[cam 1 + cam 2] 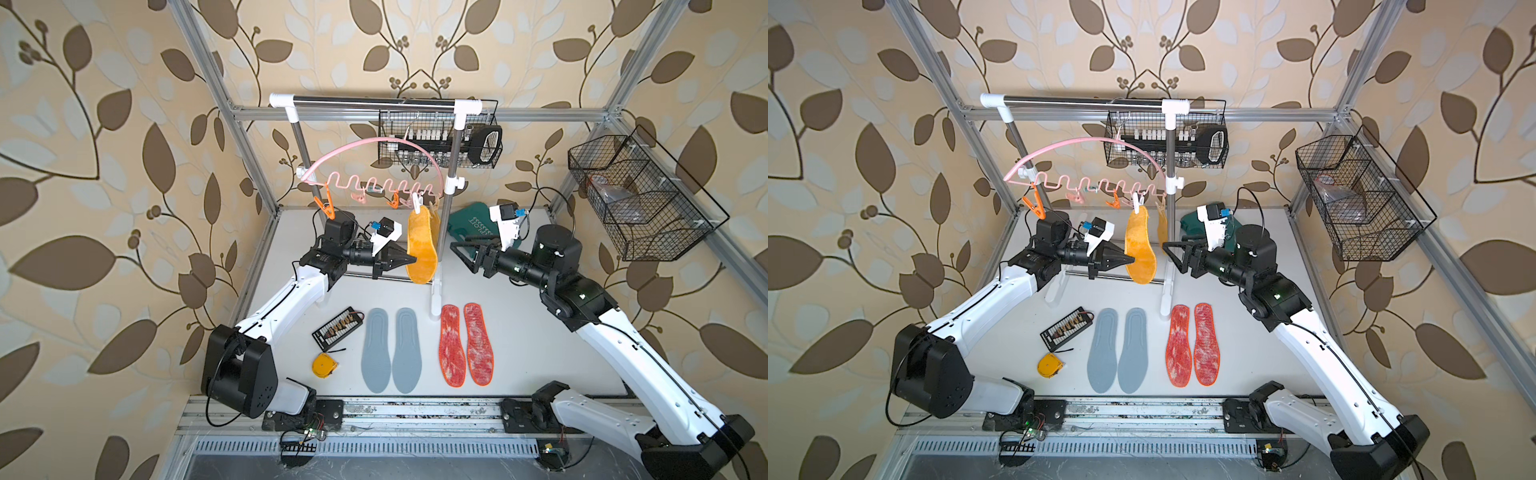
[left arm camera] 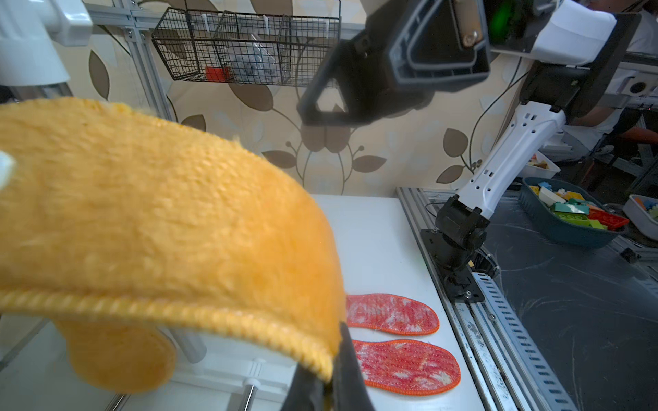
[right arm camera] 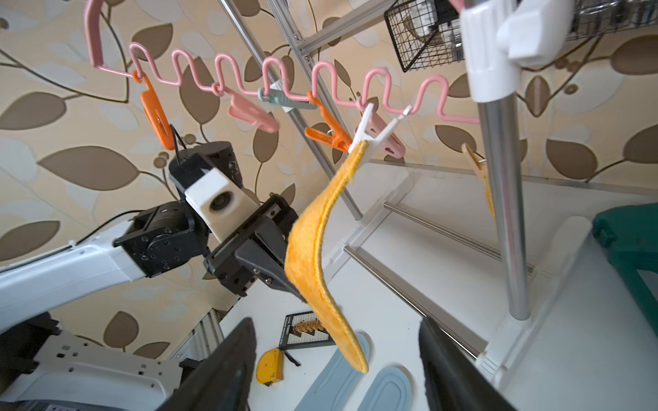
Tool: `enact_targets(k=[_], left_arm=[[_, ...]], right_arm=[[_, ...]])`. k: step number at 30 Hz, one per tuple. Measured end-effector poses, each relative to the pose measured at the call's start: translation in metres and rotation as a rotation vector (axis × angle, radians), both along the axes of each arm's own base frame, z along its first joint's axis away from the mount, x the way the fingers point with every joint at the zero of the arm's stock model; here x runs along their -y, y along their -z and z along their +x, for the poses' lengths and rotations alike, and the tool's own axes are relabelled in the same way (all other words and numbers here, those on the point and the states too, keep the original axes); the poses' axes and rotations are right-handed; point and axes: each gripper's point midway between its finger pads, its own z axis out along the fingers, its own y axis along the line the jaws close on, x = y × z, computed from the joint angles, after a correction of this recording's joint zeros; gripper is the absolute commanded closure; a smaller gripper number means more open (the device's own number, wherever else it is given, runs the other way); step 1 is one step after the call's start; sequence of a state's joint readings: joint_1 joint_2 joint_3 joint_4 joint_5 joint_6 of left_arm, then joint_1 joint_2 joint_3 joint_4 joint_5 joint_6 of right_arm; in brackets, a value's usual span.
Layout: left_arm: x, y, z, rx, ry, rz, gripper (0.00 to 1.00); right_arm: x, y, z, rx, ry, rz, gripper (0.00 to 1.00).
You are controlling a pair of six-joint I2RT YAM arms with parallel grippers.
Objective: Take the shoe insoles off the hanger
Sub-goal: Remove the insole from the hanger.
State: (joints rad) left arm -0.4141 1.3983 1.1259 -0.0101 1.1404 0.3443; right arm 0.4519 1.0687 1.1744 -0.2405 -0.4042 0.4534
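The pink hanger hangs on the rack, and a white clip on its wavy bar holds a mustard-yellow insole. My left gripper is shut on that insole's side edge, bending it sideways. A second yellow insole hangs behind it, partly hidden by the rack post. My right gripper stands open to the right of the post, apart from both, with nothing between its fingers. Two blue-grey insoles and two red-orange insoles lie flat on the table.
The steel-and-white rack stands mid-table, its post between my grippers. Empty orange, pink and teal clips dangle from the hanger. A yellow tape measure, a black board, a green box and two wire baskets are around.
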Motion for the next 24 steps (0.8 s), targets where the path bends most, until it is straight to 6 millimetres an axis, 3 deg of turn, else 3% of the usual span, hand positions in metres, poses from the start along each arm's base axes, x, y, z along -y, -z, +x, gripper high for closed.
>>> enact_targets(k=[7,18,24], left_arm=[[0.001,-0.014,-0.023,0.072,0.014,-0.001,1.0],[0.0,-0.013,-0.038,0.107,0.014,0.019,1.0],[0.001,-0.011,-0.041,0.112,0.018,0.028,1.0]], right_arm=[[-0.02,-0.017,0.017,-0.091,-0.012,0.062,0.33],[-0.049,-0.002,0.054,-0.251,0.031,0.09,0.33],[-0.058,0.0,0.057,-0.284,0.031,0.114,0.32]])
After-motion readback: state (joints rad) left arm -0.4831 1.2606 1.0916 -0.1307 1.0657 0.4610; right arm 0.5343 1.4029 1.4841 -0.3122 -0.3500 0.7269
